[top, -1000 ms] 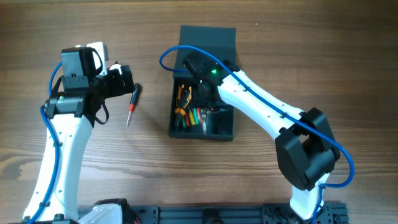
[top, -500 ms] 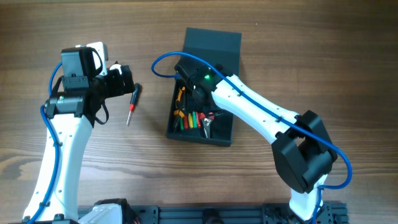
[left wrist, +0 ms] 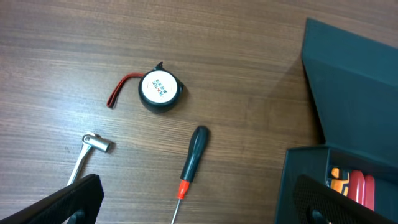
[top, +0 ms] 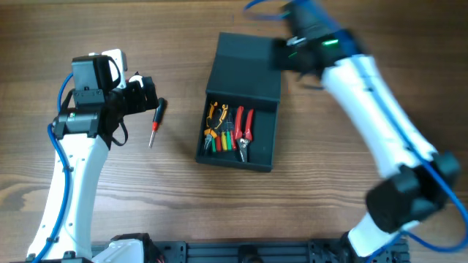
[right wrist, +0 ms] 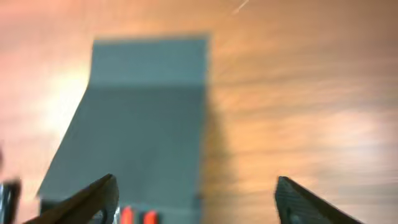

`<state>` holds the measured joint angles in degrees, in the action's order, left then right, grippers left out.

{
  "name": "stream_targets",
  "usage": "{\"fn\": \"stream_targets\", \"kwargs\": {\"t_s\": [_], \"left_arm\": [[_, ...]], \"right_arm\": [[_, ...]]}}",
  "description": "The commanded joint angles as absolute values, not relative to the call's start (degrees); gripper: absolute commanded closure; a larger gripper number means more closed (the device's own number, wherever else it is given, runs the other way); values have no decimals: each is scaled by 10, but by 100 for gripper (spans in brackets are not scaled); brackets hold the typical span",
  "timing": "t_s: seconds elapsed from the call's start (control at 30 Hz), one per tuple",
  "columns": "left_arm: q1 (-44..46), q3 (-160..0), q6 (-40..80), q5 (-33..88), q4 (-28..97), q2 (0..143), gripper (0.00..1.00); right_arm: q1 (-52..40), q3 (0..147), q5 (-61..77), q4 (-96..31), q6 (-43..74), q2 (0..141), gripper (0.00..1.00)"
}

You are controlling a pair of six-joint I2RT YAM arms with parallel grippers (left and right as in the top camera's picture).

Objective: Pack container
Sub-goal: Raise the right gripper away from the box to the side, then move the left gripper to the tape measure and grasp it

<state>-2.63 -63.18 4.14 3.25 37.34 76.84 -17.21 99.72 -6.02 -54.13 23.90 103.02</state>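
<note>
The container (top: 265, 139) sits mid-worktop (top: 44, 29), its lid (top: 245, 69) standing open behind it. Hand tools (top: 228, 130) lie side by side in its left part. A screwdriver (top: 156, 120) lies left of the container. The left wrist view shows a tape measure (left wrist: 160, 91) just behind the screwdriver and a metal tool (left wrist: 90, 155) to its left.

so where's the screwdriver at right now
In the overhead view the screwdriver lies flat on the table, apart from and left of the open container. The left wrist view shows it close to the tape measure.
</note>
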Motion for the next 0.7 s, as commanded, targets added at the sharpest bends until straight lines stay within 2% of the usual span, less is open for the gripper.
{"fn": "stream_targets", "kwargs": {"t_s": [0.0,0.07,0.13,0.17,0.43,0.67], "left_arm": [[-24,-644,35,44,369,769,0],[-24,-644,34,112,378,769,0],[-24,-643,35,131,368,772,0],[-24,-644,35,135,362,775,0],[-43,-667,109,65,335,868,0],[-47,-869,29,9,451,1067,0]], "right_arm": [[-74,1007,-10,-552,180,991,16],[-22,1006,7,-567,180,992,11],[15,1004,7,-579,180,994,2],[37,1003,7,-584,180,996,1],[89,989,5,-592,180,999,0],[89,989,5,-593,180,999,0]]}}
